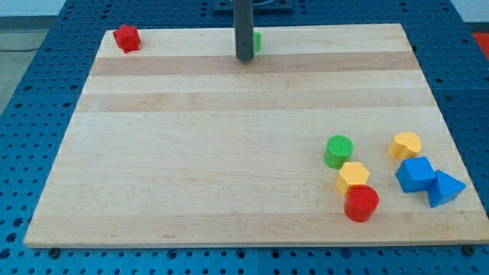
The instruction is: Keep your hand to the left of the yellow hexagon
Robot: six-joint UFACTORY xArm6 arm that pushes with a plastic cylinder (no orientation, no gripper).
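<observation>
The yellow hexagon (352,177) lies at the view's lower right, between a green cylinder (338,151) above it and a red cylinder (361,203) below it, touching or nearly touching both. My tip (244,57) stands near the view's top centre, far up and to the left of the yellow hexagon. A green block (257,42) is mostly hidden just behind the rod.
A second yellow block (406,145), a blue cube (416,174) and a blue triangular block (445,188) cluster at the view's right. A red block (127,38) sits at the board's top left corner. The wooden board (191,153) lies on a blue perforated table.
</observation>
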